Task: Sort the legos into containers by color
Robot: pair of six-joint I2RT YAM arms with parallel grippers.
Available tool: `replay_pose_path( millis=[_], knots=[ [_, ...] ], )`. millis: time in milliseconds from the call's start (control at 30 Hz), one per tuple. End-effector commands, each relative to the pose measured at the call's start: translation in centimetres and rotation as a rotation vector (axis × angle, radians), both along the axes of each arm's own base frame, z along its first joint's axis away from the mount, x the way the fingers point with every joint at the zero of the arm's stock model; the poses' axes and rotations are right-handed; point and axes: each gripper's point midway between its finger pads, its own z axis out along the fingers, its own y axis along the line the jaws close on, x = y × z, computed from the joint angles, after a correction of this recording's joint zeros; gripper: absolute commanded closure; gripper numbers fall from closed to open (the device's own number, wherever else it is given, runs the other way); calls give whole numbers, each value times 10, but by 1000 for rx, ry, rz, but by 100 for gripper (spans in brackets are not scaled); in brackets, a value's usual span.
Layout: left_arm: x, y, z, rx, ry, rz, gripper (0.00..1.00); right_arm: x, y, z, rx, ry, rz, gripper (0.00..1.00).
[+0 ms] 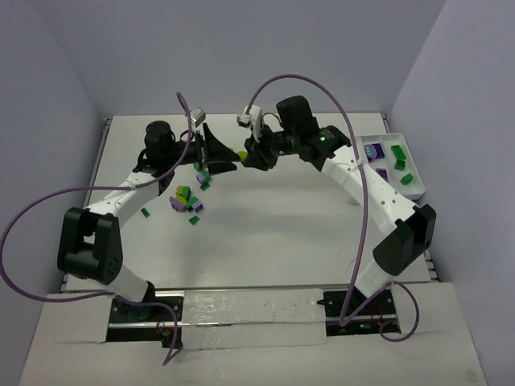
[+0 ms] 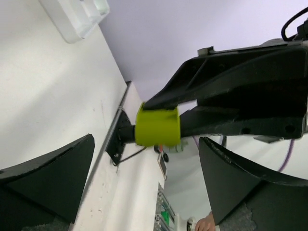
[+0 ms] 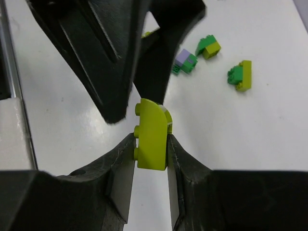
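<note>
**Ann:** The right gripper [image 3: 150,140] is pinched shut on the yellow-green brick [image 3: 152,132] — pads on its two flat sides, the piece held up off the table [image 1: 265,249], mid-field

**Bo:** And the left gripper [image 1: 229,158]?

**Ann:** Jaws spread wide, nothing in them. Its fingers [image 3: 108,57] flank the brick's free end, just apart from it in the right wrist view

**Bo:** Which way does the brick lie?

**Ann:** Long axis along the right fingers, rounded end poking past the tips, straight at the left gripper. So the clear way out looks like backward, along that same line

**Bo:** Then where?

**Ann:** The white tray [image 1: 385,137] sits at the right edge of the table, on the right arm's side and well apart from the brick. It holds dark green and purple pieces — whether it is divided inside, she cannot tell

**Bo:** Anything in the way?

**Ann:** Only those open left fingers. The loose pile [image 1: 187,203] lies below and to the left, nearer the left arm, out of that path
</note>
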Motion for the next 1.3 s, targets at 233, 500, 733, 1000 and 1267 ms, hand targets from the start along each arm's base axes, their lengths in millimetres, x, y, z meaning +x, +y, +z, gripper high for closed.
replay_pose_path(
  millis=[233,500,733,1000,1267],
  knots=[
    [88,74,-47,571,-252,435,1,123,-262,-52,-167,168,-788,100],
    [117,97,-61,751,-301,505,1,169,-349,-105,-243,360,-1088,100],
    [131,101,-64,799,-323,498,1,201,-363,-157,-301,422,-1134,100],
    [143,108,-73,857,-344,503,1,218,-373,-200,-353,454,-1166,98],
    [153,122,-96,971,-310,502,1,220,-379,-226,-395,476,-1186,62]
  ],
)
